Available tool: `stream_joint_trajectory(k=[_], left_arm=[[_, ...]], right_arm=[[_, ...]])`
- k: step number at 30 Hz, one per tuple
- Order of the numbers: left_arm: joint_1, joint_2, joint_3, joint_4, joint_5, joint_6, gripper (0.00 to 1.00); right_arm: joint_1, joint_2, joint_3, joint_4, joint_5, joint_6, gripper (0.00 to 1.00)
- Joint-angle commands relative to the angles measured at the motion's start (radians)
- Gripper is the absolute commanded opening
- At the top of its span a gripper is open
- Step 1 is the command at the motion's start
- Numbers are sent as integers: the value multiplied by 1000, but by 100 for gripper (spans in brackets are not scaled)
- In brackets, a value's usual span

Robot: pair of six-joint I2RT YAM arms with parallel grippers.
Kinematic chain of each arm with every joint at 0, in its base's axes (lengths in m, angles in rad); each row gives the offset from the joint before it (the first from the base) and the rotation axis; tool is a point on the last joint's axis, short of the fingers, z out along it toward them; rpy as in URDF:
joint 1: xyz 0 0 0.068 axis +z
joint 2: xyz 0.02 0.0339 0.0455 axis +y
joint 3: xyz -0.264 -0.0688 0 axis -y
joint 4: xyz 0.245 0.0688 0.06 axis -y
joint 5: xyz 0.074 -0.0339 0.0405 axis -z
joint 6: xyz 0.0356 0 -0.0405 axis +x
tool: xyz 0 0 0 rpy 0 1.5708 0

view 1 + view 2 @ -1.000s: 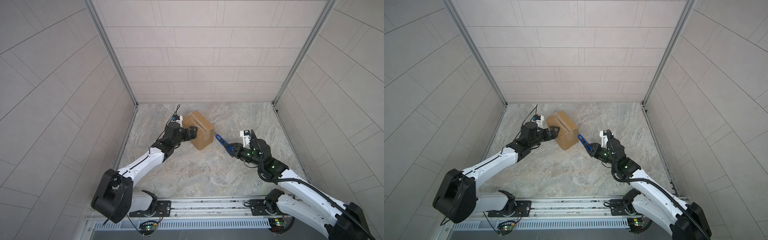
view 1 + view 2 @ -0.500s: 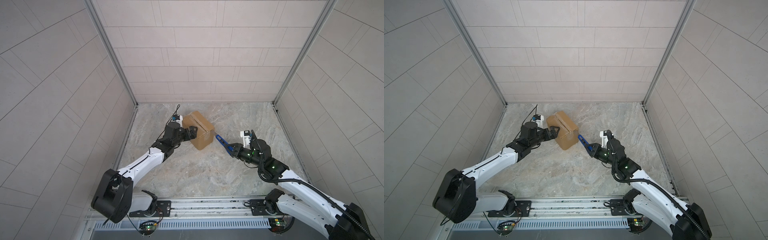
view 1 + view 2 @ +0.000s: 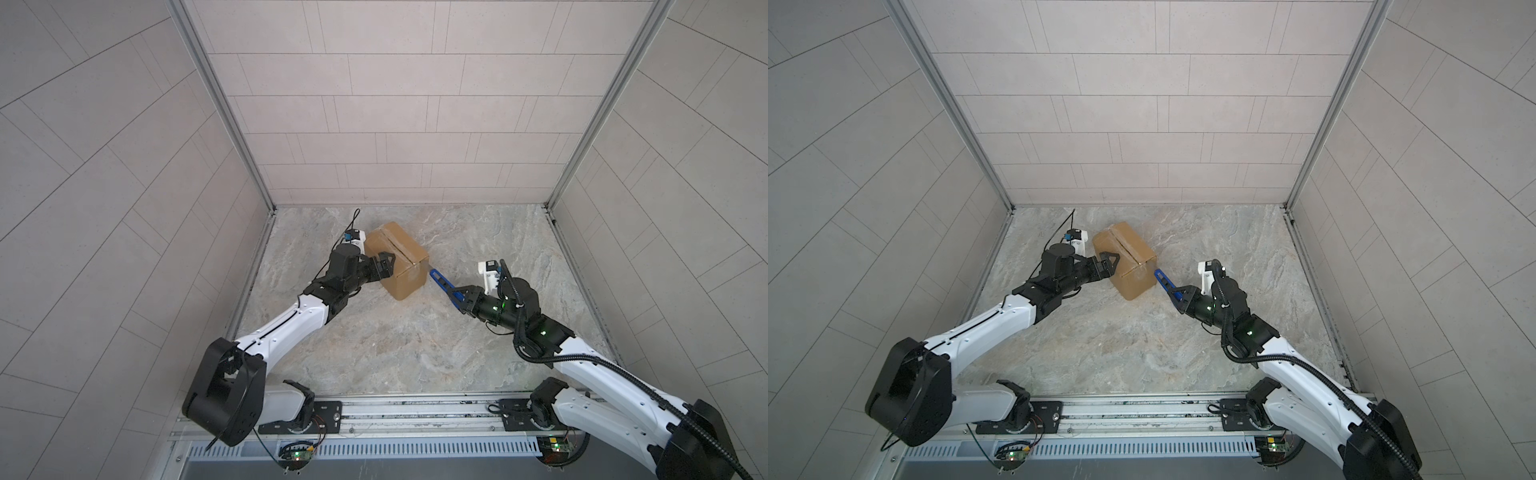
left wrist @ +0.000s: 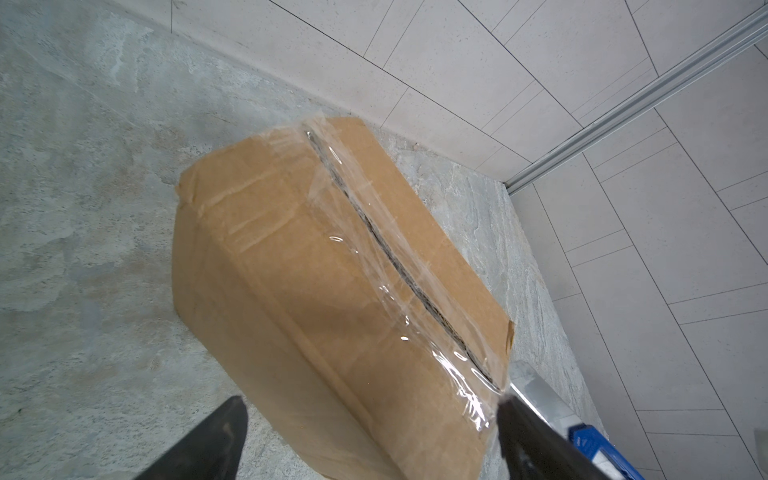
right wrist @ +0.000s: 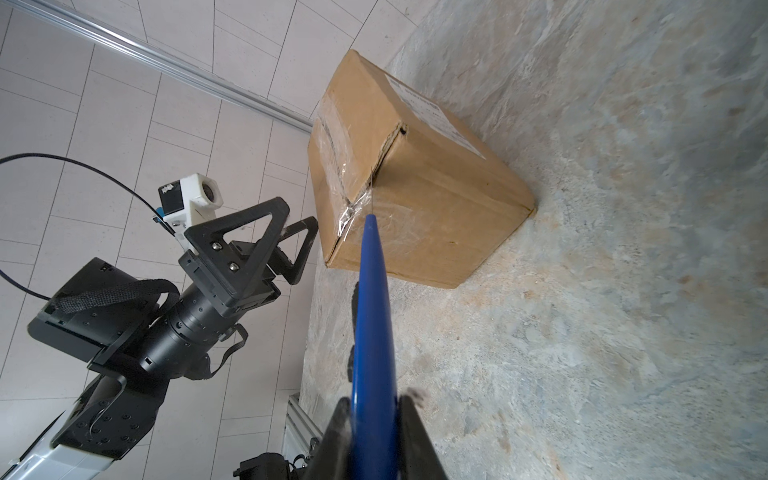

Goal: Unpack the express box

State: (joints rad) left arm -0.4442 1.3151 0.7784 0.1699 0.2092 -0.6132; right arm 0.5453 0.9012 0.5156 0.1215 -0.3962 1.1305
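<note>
Stays unmoved, right gripper (image 3: pixel 465 301) clamping blue utility knife (image 3: pixel 442 284) at taped right corner of express box (image 3: pixel 399 257), left gripper (image 3: pixel 384 268) wide alongside, cut seemingly unstarted.

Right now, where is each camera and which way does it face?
Both top views: high behind the robot, looking down; left tool, right tool show.
Left wrist: behind left tool, facing the express box; fingertips show.
Right wrist: behind right tool, looking along the blue knife it grips; left tool shows too.
Shared: express box in all.
</note>
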Motion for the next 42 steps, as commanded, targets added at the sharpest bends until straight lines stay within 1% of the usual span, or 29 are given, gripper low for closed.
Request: stream_joint_trajectory(k=[1,14,23,32,42], left_arm=[[5,6,-16,25,8,-7,96],[3,32,-34,71,34,-40,96],[-1,49,-39,94,39,-56,96],[-4,58,-37,96,39,-57,96],[-4,65,-39,98,39,-57,95]], right_arm=[[8,5,-9,47,5,24,0],[12,9,12,76,-12,44,0],[26,49,12,113,-28,67,0],[26,33,43,113,-27,67,0],[26,44,32,166,-35,112,0]])
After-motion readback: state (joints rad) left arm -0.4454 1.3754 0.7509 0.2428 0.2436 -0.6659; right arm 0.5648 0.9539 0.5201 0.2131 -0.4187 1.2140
